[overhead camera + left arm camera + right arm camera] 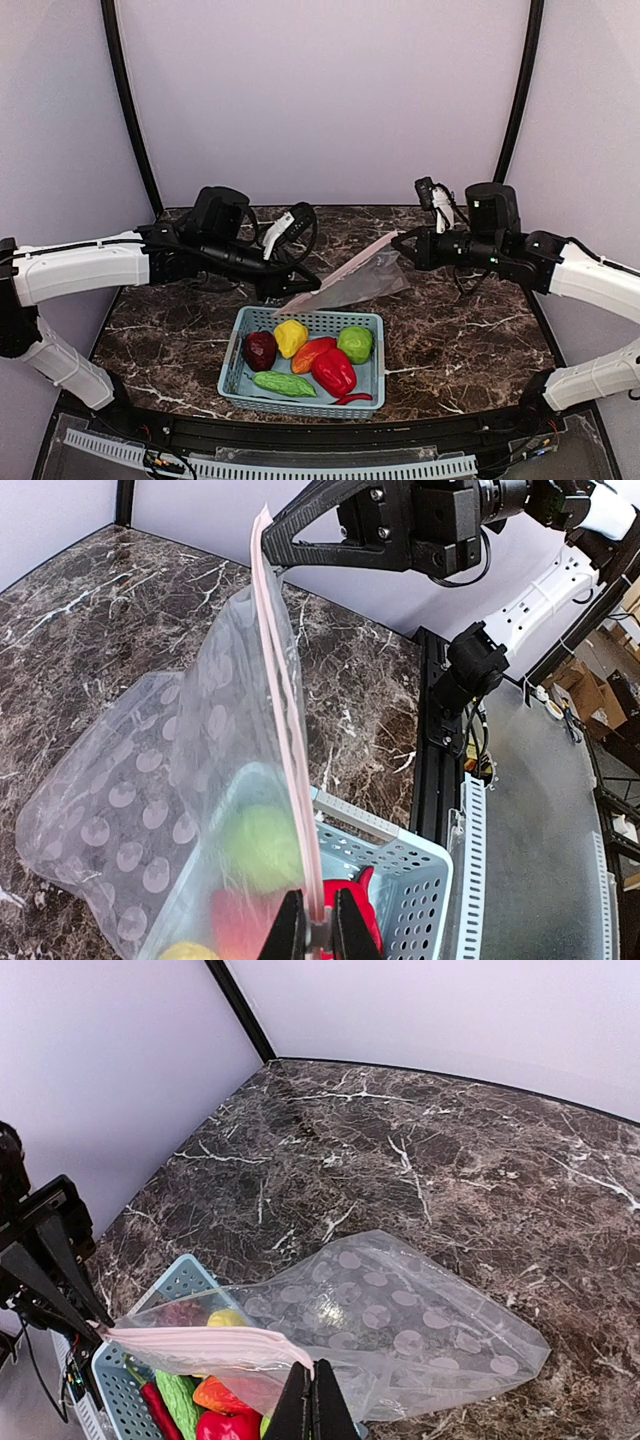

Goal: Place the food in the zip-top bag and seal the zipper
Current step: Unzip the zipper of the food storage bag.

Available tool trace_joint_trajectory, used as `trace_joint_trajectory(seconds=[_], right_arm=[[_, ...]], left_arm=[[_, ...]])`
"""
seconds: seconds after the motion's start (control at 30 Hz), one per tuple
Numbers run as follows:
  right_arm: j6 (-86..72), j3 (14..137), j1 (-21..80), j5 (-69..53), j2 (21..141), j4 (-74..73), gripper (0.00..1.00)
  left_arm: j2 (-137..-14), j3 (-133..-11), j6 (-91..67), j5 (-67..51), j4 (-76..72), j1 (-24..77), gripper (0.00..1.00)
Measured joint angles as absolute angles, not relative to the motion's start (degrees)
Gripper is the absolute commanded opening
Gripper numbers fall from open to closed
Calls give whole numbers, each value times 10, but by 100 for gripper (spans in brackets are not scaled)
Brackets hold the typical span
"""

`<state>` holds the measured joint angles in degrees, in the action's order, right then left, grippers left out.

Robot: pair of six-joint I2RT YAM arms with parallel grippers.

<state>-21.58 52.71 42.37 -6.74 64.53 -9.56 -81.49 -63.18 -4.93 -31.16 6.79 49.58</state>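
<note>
Pinches the zipper (340,271) at both ends: left end effector (287,302) clamped on its 7 o'clock end, right end effector (400,241) clamped on its 1 o'clock end. Holds the zip-top bag (370,285) at the basket's (310,314) 12 o'clock, lower part hanging above the tabletop (470,330). Leaves the food (333,370) inside the basket.

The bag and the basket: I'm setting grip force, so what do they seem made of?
The zip-top bag looks like thin, clear, glossy flexible plastic: it wrinkles and the marbled table shows through. The basket looks like rigid light blue moulded plastic, probably matt, with lattice holes.
</note>
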Motion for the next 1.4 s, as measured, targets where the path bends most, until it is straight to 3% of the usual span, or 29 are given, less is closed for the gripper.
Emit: trace_joint_trajectory(seconds=[1.2,1.23,1.27,1.33,1.4], right_arm=[[-199,567,347,-95,696,-89,0],[-198,568,347,-100,698,-88,2],[-198,571,344,-108,702,-87,10],[-199,577,341,-121,709,-86,34],[-204,581,338,-130,712,-86,52]], left_arm=[[-759,-600,-32,-266,136,477,1],[-759,-600,-33,-267,136,477,1],[-759,-599,-36,-267,136,477,1],[-761,-598,-45,-259,134,482,1],[-763,-598,-53,-228,130,497,1]])
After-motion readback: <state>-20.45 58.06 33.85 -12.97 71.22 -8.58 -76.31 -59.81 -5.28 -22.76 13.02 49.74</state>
